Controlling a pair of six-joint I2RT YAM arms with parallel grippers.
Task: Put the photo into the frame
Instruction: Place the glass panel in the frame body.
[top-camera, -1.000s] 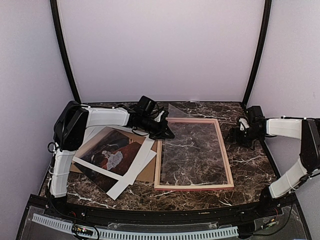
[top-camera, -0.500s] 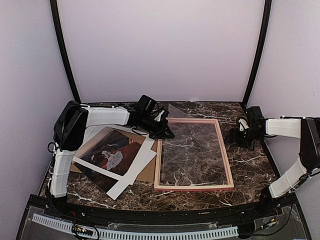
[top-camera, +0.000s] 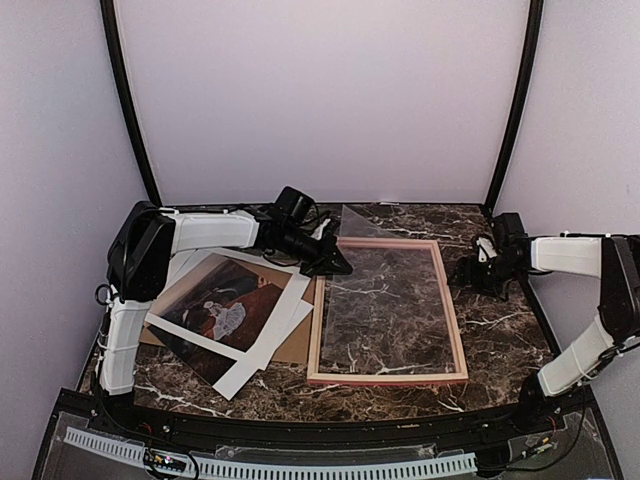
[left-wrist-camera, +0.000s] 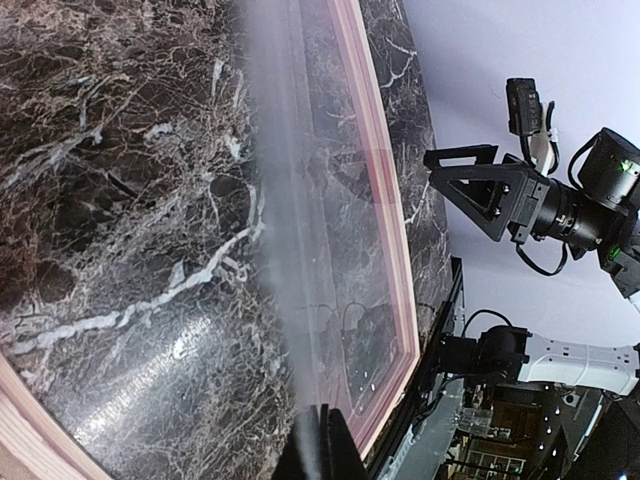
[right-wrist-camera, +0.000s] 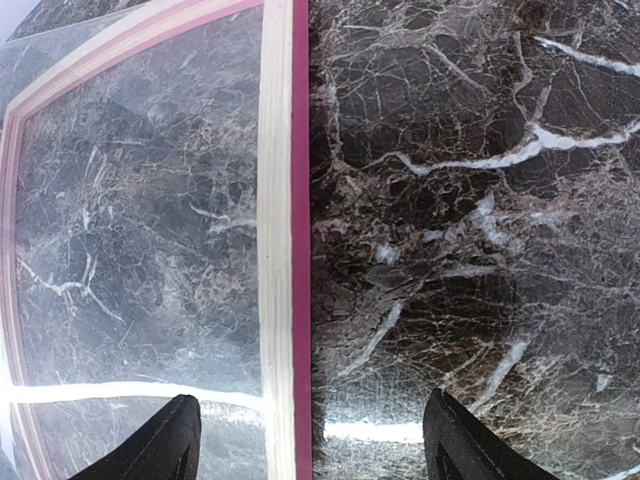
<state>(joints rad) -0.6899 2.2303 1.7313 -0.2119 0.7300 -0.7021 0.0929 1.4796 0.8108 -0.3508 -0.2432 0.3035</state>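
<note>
Frame (top-camera: 388, 377) flat, long axis near-to-far. Photo (top-camera: 228, 305) face up, skewed, left of it, near the left gripper (top-camera: 337, 266), which is pinching the sheet (top-camera: 356, 222). Right gripper (right-wrist-camera: 310, 400) wide, beside the right rail.

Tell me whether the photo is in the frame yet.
Out. The photo lies face up left of the frame, whose opening shows only marble through a clear sheet.

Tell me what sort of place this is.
Probably a robotics lab test cell, not a home: plain pale enclosure walls framed by black curved poles, a dark marble-patterned table, and a white-and-black left arm and right arm bolted at its near edge.
</note>
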